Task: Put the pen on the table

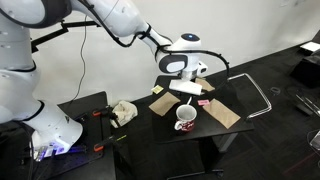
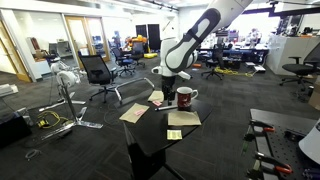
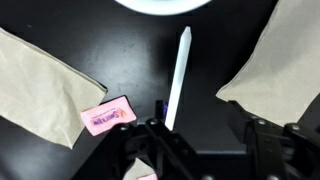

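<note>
Gripper [image 3: 205, 138] open, jaws spread above the black table [image 3: 212, 60]. Pen [image 3: 178, 75] lies on the table, its near end by one finger. From the pen: mug [image 3: 165, 4] at 12 o'clock, pink item [image 3: 108, 115] at 8, brown papers [image 3: 40, 80] at 3 and 9. Open office, chairs [image 2: 97, 72] behind.

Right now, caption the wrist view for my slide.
Open gripper over a pale pen on the black table, brown papers either side, pink packet nearby.

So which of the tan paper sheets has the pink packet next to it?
The tan sheet at the wrist view's left edge: the pink packet lies against its corner. The other sheet lies to the right of the pen.
</note>
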Robot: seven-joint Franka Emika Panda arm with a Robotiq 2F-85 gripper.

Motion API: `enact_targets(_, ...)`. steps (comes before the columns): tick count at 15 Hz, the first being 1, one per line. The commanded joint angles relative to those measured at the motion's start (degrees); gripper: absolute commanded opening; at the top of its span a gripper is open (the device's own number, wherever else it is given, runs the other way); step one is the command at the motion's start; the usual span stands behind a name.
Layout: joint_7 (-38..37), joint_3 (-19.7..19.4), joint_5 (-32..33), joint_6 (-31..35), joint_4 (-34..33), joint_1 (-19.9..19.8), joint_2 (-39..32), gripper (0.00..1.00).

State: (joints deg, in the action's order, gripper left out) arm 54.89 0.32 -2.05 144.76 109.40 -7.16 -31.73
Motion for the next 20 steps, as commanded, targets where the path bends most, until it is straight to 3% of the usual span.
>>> enact_targets(1, -2.04, 1.14, 1.61, 1.00, 0.54, -0.69, 1.48, 0.98)
enact_targets(12, -1.01, 2.14, -0.24, 1.94, 10.12, -1.34, 16.22, 1.00)
enact_targets(20, -2.82, -0.09, 1.61, -0.54, 19.61, 0.36, 29.38, 1.00)
